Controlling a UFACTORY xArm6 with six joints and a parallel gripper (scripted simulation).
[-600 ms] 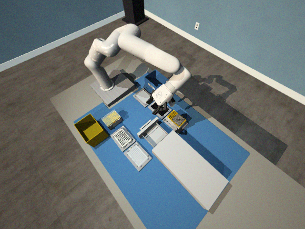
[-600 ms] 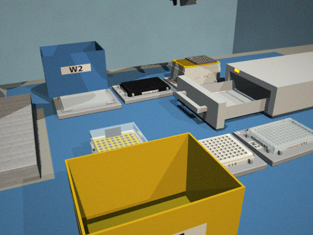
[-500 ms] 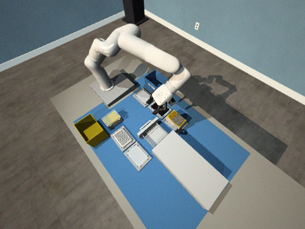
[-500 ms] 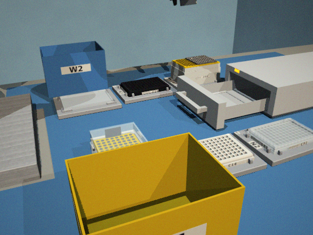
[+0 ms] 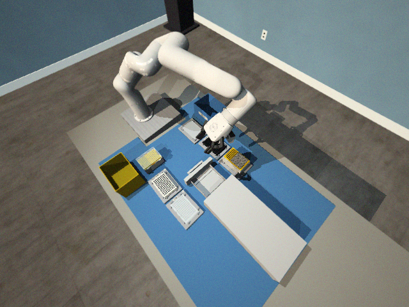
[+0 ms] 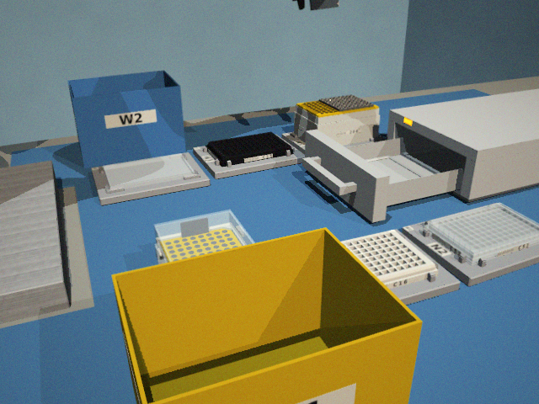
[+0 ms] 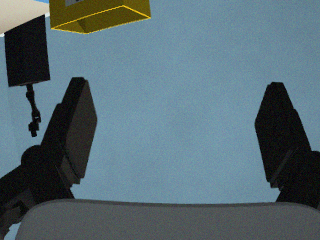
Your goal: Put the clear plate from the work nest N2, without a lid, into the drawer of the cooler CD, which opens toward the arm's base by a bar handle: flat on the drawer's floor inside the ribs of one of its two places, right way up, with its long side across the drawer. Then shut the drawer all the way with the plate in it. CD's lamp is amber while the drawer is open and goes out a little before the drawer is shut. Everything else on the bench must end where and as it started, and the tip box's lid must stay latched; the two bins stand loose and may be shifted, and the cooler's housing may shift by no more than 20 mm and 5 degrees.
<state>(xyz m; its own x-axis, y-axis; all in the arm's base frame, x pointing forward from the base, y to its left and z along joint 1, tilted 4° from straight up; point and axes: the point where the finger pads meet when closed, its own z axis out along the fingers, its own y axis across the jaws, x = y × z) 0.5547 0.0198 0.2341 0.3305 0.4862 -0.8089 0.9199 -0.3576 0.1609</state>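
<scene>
Here we see the clear plate (image 6: 482,230) sitting flat in its grey nest (image 6: 500,267) marked N2, on the blue mat (image 6: 269,209). We take the cooler (image 6: 482,130) as our landmark: the plate lies just in front of its long side, near the drawer end. The cooler's drawer (image 6: 378,183) stands pulled out, its bar handle (image 6: 328,176) facing away from the housing, and an amber lamp (image 6: 408,121) glows at the top corner of the opening. Beside the plate's nest, farther from the cooler, sits a white grid plate (image 6: 387,254). Beyond the drawer lies a black plate (image 6: 248,147). Our gripper (image 5: 211,146) hangs above that black plate, its fingers spread wide and holding nothing.
</scene>
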